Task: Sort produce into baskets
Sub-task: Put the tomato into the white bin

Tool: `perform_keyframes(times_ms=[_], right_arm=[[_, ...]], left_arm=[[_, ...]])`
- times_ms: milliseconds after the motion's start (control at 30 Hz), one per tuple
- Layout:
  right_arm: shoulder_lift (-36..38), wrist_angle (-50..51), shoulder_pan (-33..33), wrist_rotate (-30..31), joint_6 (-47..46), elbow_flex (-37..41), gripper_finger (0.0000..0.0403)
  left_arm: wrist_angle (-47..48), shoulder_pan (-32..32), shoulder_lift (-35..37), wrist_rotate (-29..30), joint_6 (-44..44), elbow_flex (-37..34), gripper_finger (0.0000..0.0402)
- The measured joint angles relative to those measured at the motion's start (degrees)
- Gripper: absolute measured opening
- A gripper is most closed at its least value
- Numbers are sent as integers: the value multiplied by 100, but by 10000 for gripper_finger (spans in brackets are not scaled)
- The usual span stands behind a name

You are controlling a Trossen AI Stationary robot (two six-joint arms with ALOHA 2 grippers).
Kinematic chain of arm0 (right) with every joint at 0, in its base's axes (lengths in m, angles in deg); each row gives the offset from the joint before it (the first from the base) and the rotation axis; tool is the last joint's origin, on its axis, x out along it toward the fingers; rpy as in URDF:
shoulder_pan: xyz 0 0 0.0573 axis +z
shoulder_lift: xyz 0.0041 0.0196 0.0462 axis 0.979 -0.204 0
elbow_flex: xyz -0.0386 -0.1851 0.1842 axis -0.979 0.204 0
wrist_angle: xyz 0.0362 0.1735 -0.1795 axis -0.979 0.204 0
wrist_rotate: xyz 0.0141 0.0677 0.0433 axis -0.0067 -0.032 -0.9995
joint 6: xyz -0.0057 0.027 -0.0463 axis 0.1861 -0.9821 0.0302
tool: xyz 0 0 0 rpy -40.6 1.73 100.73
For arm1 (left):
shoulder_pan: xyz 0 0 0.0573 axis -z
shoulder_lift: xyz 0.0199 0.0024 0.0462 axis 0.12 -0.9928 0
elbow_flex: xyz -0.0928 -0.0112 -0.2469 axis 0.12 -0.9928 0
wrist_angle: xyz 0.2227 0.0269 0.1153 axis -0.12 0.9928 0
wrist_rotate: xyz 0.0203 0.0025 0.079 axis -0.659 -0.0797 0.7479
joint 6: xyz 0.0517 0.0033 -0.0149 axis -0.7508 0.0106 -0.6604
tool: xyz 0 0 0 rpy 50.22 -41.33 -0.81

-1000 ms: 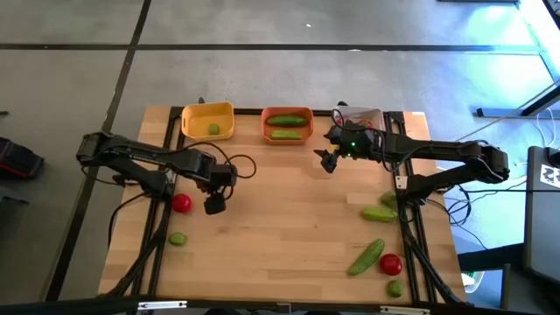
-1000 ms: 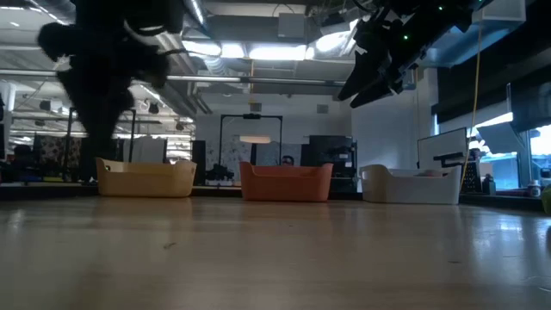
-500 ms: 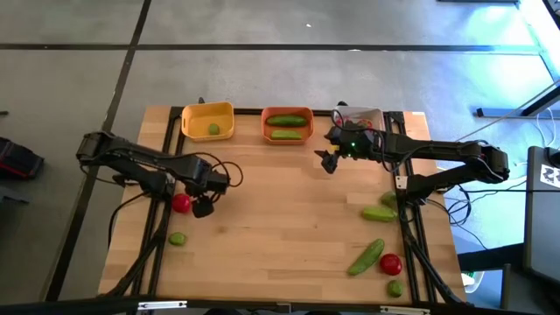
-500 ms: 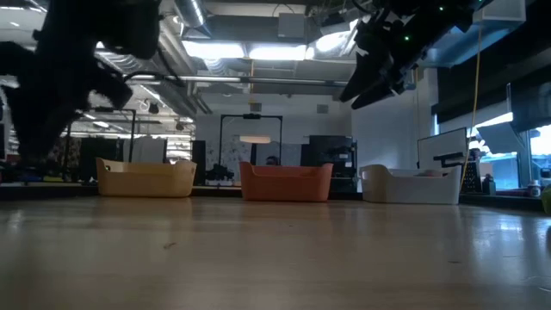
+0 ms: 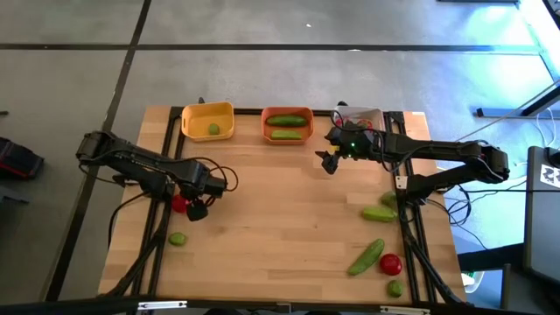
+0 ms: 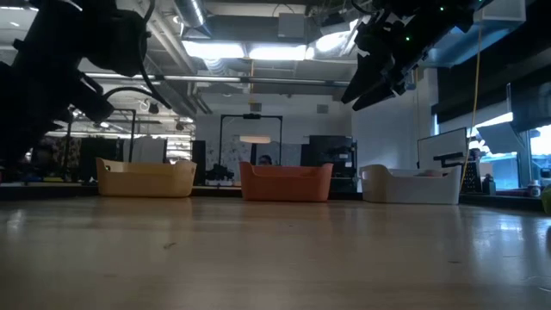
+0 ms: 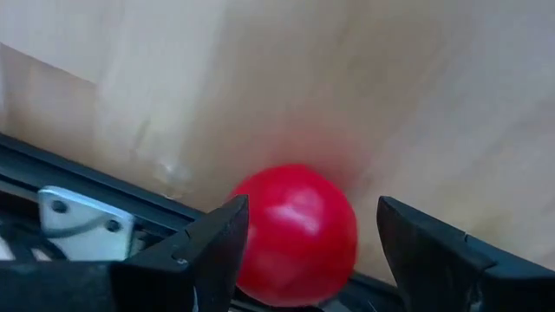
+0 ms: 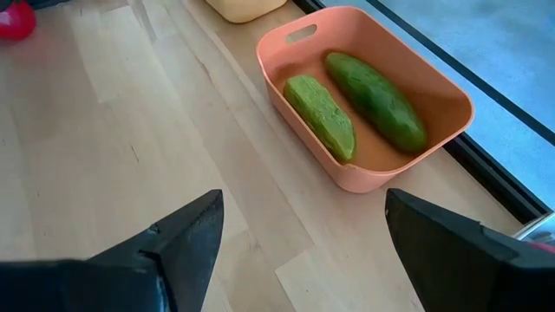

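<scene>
Three baskets [image 5: 284, 125] along far edge of wood table [image 5: 280, 219]; dim hall w/ ceiling lights behind. Left gripper [image 7: 303, 251] part open, straddling tomato [image 7: 295, 234] at left rail, nothing held. Right gripper [image 8: 299, 251] wide apart, empty, raised near orange basket [image 8: 364, 104]. Tomato half-hidden from above.

Wooden table [image 5: 280, 219] with three baskets [image 5: 208, 120] and scattered produce [image 5: 366, 256].
</scene>
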Motion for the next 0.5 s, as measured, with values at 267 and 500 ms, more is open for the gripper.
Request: perform_keyframes(times_ms=[267, 500], right_arm=[[0, -17, 0, 28, 0, 2, 310], [0, -14, 0, 48, 0, 2, 310]], left_arm=[[4, -21, 0, -137, -68, 0, 249], [-33, 82, 0, -55, -415, -83, 249]])
